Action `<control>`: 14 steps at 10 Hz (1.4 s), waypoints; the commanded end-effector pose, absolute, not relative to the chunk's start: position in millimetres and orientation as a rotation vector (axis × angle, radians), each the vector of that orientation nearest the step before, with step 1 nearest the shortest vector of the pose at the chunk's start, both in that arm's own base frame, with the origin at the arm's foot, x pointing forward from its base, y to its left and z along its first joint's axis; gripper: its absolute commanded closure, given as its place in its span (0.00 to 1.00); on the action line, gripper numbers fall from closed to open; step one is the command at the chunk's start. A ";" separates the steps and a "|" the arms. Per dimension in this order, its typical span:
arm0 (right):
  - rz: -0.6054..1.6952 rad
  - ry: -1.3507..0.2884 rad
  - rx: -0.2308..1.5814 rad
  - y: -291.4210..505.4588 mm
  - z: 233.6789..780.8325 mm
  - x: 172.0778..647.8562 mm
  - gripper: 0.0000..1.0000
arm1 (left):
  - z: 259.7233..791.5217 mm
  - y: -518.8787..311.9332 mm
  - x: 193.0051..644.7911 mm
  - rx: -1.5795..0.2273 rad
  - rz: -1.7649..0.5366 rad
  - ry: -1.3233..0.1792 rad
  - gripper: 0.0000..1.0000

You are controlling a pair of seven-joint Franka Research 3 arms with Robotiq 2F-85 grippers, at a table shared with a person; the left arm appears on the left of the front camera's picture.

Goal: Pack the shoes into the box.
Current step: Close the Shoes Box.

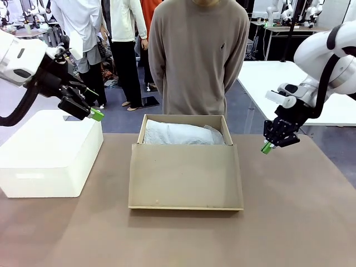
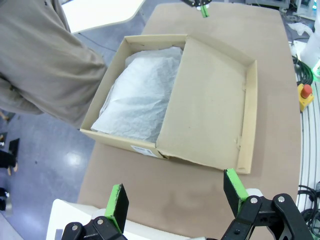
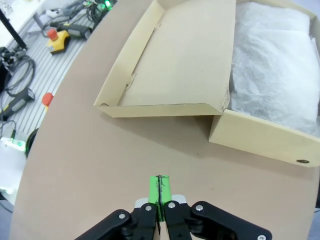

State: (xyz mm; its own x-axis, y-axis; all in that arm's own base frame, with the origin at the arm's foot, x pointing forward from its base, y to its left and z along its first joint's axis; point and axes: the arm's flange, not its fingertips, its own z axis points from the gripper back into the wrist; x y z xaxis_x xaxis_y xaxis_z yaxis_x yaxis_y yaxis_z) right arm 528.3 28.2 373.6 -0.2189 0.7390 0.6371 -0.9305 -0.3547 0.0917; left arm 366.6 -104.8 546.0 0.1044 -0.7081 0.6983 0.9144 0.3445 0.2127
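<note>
Plain brown cardboard box (image 1: 183,117), standing at the middle of the worktop (image 1: 289,222) toward the far edge, directly before the person (image 1: 197,55). Open: attached flap lid (image 1: 186,177) folded out toward the robot's side, sloping down from the rim to the worktop with inner face up and shallow side walls raised. Interior lined with crumpled white tissue paper (image 1: 181,133), heaped to about rim height and covering the whole inside; whatever lies under the paper not discernible. Small white label (image 2: 142,150) on the outer wall turned toward the left arm. Up and to the left of the box, left tool (image 2: 176,194): open wide, green pads well apart, nothing between them, held in the air over the far right corner of the white box (image 1: 50,156), aimed across at the cardboard box. To the right of the box, right tool (image 3: 160,187): closed, green pads pressed flat together, gripping nothing, hovering above bare worktop, apart from box and lid. White box larger, rectangular, plain, resting at the worktop's left side, apart from the lid. Person in a taupe sweater, standing at the far edge just behind the box. Beyond the worktop's robot-side edge, yellow stop button (image 3: 57,40) with red cap among black cables (image 3: 17,70) on a grey ribbed surface.
</note>
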 end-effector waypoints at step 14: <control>1.691 -0.603 0.916 58.5 270.1 519.1 1.00 | 545.2 -102.9 367.9 -0.321 -1.240 -0.835 0.00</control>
State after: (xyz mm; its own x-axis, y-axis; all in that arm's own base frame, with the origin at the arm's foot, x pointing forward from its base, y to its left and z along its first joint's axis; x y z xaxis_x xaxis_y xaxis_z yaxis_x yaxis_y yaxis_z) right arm 526.3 56.4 280.9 -0.1079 0.5843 0.8043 -0.9412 -0.3206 0.1066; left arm 366.6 -104.8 546.1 0.1044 -0.7081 0.6984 0.9144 0.3445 0.2127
